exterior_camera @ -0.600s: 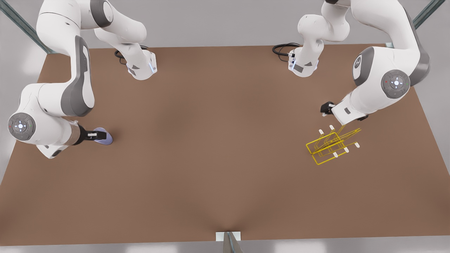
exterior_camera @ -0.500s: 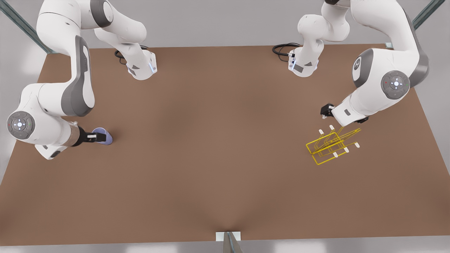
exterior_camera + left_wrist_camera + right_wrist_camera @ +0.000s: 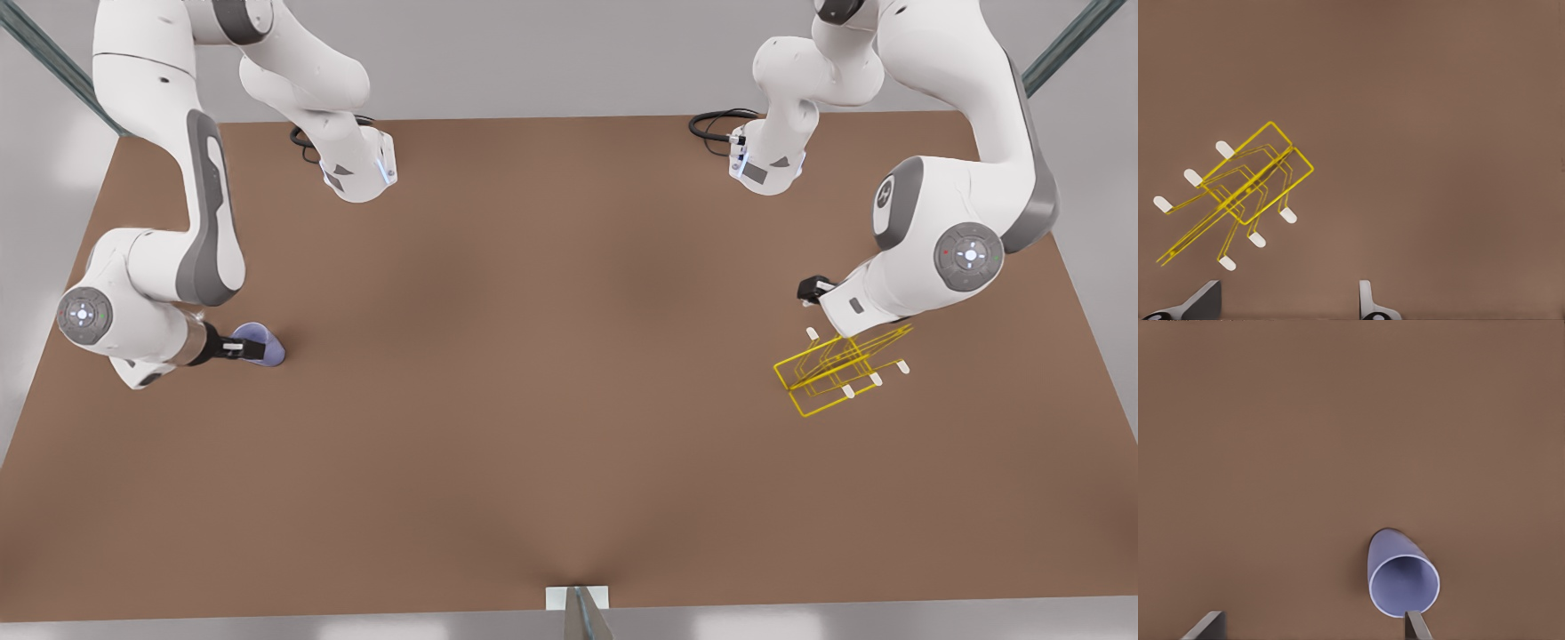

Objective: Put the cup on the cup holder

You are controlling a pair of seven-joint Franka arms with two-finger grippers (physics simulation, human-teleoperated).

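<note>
Front view, from its left: right gripper, fingers spread apart, at the cup, which stands on the brown table. Well apart at the view's right: cup holder; left gripper above it, fingers apart.

Both arms: glossy white rounded shells with grey side panels along the links. Each wrist joint carries a round grey cap with a white centre light, a red dot and a green dot. Bases are white with a small dark patch and a blue-lit edge; a black cable loops behind each base. Right end effector: black body, pale fingers. Left end effector: dark grey finger one side, pale finger the other, set well apart.
</note>
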